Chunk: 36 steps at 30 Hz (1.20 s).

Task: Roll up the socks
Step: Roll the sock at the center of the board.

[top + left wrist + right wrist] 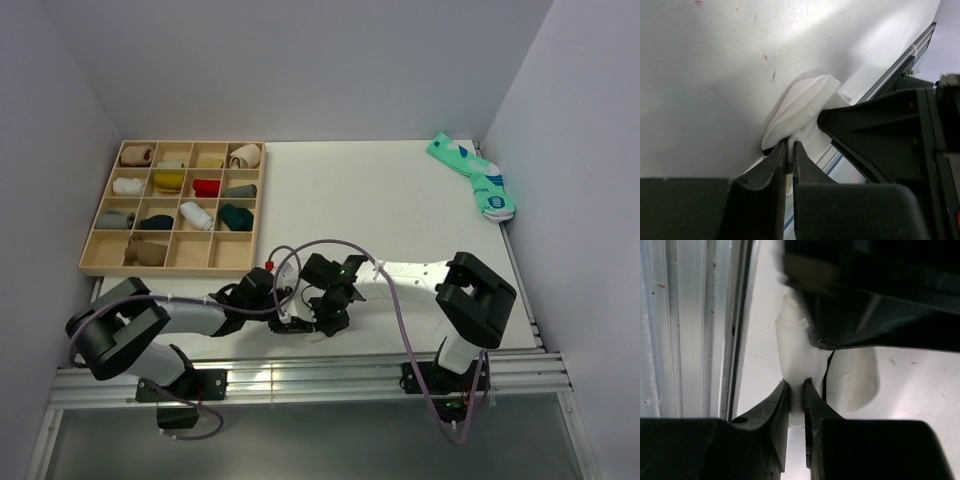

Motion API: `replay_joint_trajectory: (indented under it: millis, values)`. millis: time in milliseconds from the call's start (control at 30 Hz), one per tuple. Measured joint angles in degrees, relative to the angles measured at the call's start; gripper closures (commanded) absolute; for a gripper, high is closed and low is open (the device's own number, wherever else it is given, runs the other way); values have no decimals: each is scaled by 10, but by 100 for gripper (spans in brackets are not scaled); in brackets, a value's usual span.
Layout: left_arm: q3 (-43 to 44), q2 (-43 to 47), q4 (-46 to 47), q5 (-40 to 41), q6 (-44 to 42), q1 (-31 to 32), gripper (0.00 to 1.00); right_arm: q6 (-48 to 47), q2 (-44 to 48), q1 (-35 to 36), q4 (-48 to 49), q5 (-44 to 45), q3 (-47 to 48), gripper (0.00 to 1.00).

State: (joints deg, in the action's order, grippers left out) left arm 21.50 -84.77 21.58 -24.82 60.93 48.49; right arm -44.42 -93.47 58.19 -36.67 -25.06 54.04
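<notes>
Running L-to-R, bunched: white sock (800, 105)

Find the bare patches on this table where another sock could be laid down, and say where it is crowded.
Free: the wide middle of the table, between the wooden tray and the teal socks. Crowded: the near edge, where the left fingers and right fingers both pinch the white sock.

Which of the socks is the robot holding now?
The white sock at the table's near edge: left fingers and right fingers both pinch it. The teal pair lies untouched in the far right corner.
</notes>
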Motion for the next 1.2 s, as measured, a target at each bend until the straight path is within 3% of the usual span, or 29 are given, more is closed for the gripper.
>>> replay_joint_trajectory:
  millis: [333, 533, 900, 1200]
  values:
    - [-49, 147, -42, 104, 3, -7, 75, -20, -55, -19, -37, -67, 71, 95]
    - [-82, 222, -68, 152, 2, -10, 76, -33, -95, -34, -87, -99, 119, 95]
    - [-167, 310, -36, 168, 2, -6, 76, -8, -172, -91, -189, -110, 170, 95]
    - [-175, 322, 20, 195, -20, 57, 79, -2, -223, -103, -247, -128, 222, 95]
